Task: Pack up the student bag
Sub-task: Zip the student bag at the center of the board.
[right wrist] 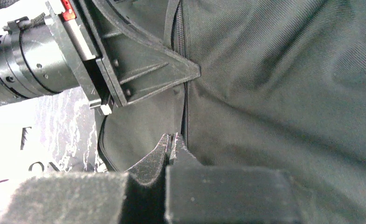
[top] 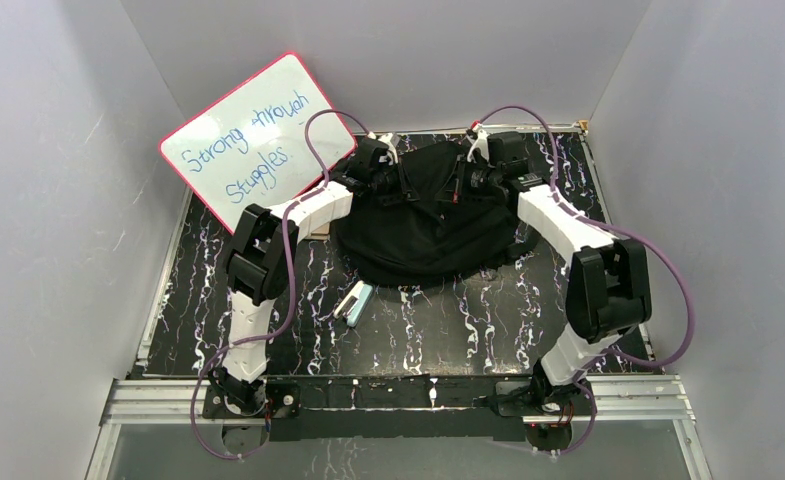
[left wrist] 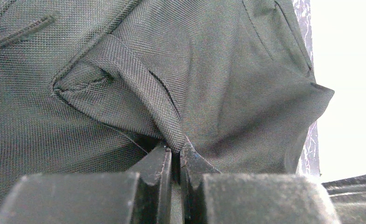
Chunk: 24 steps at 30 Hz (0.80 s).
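Student bag (top: 423, 225) is black woven cloth, dead matt, and up close the weave looks pretty coarse and nubbly, with a ribbed zip running down one seam. Left end effector (left wrist: 175, 156) and right end effector (right wrist: 170, 144) both look like matt black plastic, kinda grainy on the flat faces. Bench (top: 448, 335) is glossy black with white marble-ish streaks. Arm shells (top: 568, 225) are smooth white plastic, the rail (top: 158, 400) along the near edge is bare brushed metal, and the whiteboard (top: 258, 140) is properly shiny
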Each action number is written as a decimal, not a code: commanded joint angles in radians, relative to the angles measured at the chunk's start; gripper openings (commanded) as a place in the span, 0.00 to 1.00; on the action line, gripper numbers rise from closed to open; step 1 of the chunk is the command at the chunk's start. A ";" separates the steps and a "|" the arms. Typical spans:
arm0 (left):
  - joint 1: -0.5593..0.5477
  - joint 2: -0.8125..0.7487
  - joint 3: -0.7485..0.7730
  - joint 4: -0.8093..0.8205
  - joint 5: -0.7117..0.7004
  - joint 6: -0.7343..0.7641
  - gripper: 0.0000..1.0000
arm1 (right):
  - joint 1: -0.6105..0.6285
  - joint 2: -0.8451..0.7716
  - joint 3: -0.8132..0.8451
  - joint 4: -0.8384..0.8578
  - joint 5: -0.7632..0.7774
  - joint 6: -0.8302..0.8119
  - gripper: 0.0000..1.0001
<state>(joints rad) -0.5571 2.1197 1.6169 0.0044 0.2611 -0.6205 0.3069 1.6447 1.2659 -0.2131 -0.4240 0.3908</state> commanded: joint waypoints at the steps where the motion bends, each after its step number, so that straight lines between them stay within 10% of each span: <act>1: -0.003 -0.044 0.032 -0.029 0.023 0.008 0.00 | -0.005 0.042 0.086 0.134 -0.043 0.046 0.00; 12: -0.006 -0.053 0.009 -0.018 0.021 0.005 0.00 | -0.004 0.156 0.190 0.189 -0.044 0.103 0.00; 24: 0.010 0.021 0.146 -0.097 -0.023 0.015 0.00 | -0.004 -0.069 -0.035 -0.011 0.009 0.000 0.00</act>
<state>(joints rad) -0.5529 2.1254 1.6688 -0.0559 0.2504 -0.6243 0.3069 1.6806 1.2869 -0.1757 -0.4290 0.4351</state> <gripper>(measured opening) 0.033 0.014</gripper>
